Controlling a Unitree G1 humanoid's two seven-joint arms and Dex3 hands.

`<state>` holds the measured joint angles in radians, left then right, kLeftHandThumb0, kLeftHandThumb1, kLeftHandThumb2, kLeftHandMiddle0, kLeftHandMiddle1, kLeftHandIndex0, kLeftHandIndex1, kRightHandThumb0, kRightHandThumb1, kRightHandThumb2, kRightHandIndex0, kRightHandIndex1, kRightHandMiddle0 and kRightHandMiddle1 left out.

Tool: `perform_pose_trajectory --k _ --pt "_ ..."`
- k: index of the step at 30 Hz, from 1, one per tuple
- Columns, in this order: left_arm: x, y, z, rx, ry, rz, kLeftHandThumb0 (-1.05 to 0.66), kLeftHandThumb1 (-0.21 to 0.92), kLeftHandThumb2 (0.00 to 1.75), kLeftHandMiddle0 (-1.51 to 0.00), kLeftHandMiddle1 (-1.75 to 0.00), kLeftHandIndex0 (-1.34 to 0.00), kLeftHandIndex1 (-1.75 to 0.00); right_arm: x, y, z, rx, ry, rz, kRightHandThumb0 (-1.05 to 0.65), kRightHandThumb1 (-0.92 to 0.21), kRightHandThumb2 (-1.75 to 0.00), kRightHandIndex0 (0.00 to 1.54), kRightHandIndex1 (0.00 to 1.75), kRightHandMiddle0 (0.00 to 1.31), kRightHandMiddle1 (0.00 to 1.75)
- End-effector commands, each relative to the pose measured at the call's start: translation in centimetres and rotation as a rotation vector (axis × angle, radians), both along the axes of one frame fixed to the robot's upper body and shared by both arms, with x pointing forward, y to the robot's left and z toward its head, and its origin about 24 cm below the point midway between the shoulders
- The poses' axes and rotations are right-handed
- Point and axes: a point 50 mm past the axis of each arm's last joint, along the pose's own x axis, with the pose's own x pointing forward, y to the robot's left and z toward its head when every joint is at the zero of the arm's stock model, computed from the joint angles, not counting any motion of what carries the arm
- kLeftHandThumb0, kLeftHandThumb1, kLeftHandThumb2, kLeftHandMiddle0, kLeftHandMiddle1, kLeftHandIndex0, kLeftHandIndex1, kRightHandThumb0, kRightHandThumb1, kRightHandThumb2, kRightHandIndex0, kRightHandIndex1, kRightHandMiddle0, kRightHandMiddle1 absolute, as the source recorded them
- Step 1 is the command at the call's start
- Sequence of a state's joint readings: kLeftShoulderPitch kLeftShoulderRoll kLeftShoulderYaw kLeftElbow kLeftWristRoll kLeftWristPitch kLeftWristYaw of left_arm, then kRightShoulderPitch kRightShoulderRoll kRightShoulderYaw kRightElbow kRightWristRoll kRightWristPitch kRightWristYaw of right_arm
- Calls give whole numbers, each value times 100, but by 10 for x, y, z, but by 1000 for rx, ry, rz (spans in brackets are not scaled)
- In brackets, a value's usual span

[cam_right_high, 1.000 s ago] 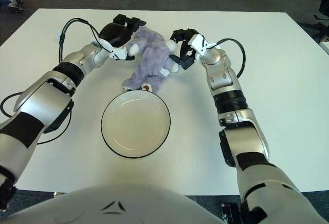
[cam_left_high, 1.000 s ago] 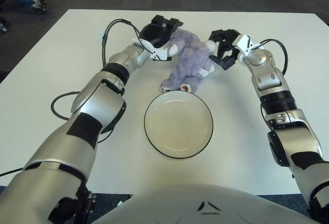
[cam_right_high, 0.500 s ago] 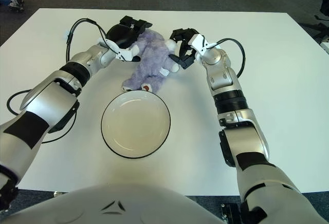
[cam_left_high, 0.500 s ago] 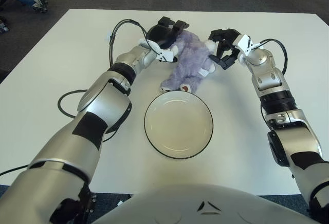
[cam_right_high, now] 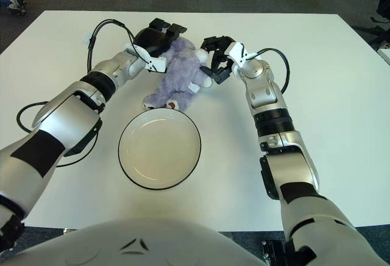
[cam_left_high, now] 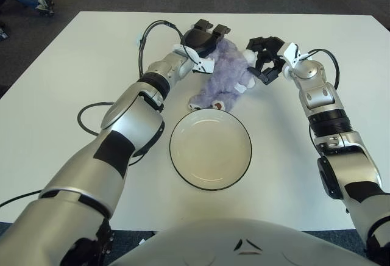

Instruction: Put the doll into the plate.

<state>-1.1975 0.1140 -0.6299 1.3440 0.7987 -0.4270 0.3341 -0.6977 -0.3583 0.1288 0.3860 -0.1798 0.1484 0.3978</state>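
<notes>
Cables point(cam_left_high: 152, 34) loop off the left forearm out at ten o'clock on the white table point(cam_left_high: 73, 77), and that long silver arm reaches right across to the far middle of the board. Left hand point(cam_left_high: 204, 39) sits at twelve o'clock, dark fingers spread open against the upper left side of the doll point(cam_left_high: 224, 74), pressed against the plush, though whether it truly has a grip or only leans on the fur is hard to call from here. Purple doll lies on the table at about twelve o'clock from the plate point(cam_left_high: 210, 149), stretched out with its pale feet pointing down toward six, those feet just beside the plate's far rim and not over it. Plate itself, white with a dark edge, sits dead centre in front of the robot's body, nothing in it. Moving on to one o'clock, right hand point(cam_left_high: 265, 63) comes in from the other flank, black fingers bent and closed around the doll's upper right side near its white paw, touching the plush. So both hands are on the toy, one on each side, doll lying between them on the tabletop.
</notes>
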Motion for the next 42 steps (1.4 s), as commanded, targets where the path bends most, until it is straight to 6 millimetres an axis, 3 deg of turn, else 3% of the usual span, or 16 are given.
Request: perform_pose_trajectory --k 1,11,19,32,35,37,39,42 --pt "1 -2 4 4 16 -9 -14 19 118 -5 -58 0 -58 -2 2 -1 33 14 18 -1 -10 -145 63 171 86 142" --pt "1 5 -1 0 89 -21 -11 17 120 -9 -60 0 -71 -2 2 -1 63 28 39 -1 -9 -146 65 174 84 140" --pt "0 7 -1 5 82 -43 -11 17 122 -16 -73 0 -84 -4 2 -2 130 42 93 -1 -4 -148 74 175 89 130" --pt "-1 6 -1 12 57 -54 -5 16 131 -20 -106 0 -127 -5 1 0 196 73 182 -1 0 -151 78 175 92 126" --pt "-2 6 -1 4 55 -54 -6 17 131 -26 -116 -4 -134 -5 1 0 211 82 200 -1 0 -151 79 175 93 125" --pt "-2 6 -1 -7 51 -54 16 37 107 -41 -134 -11 -143 -5 1 0 229 94 217 -1 0 -152 79 175 93 125" --pt "-2 6 -1 -16 41 -54 8 41 105 -53 -142 -24 -152 -5 1 0 247 107 233 -1 1 -152 79 175 93 125" --pt "-3 5 0 -25 14 -56 3 37 114 -64 -148 -38 -161 -4 1 0 267 121 249 -1 1 -153 80 175 93 125"
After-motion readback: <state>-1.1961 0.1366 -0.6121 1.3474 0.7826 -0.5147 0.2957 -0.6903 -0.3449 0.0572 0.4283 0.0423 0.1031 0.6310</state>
